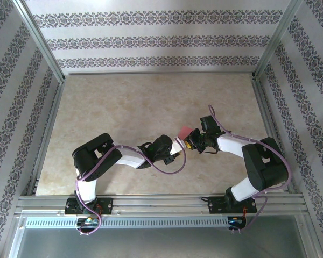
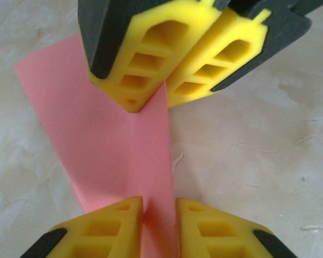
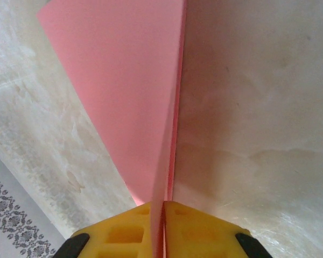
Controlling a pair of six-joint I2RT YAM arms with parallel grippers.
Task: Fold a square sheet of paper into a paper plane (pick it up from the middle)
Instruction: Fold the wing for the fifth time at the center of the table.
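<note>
Near the middle of the bench (image 1: 124, 107), a little toward its right edge, the two arms meet over the sheet of paper (image 1: 184, 130). From above only a small pink corner of it shows, because the left gripper (image 1: 178, 146) and the right gripper (image 1: 191, 141) crowd over the rest and their fingertips are too small to read there. In the left wrist view the sheet (image 2: 113, 134) is folded along a crease running up the frame, with one flap spreading to the left. Its lower end is cut off by the frame. The right gripper (image 2: 156, 102) reaches in from the top with its yellow fingers (image 2: 140, 64) pressed together on the far end of the fold. The left gripper (image 2: 159, 201) has the fold passing through a narrow gap between its own fingers (image 2: 113, 234), and I cannot tell whether they actually pinch the paper or merely flank it. In the right wrist view the right gripper (image 3: 164, 207) is clamped on the thin edge of the sheet (image 3: 129, 91), whose upper part runs out of the frame. Whether any of the paper touches the bench is hidden
</note>
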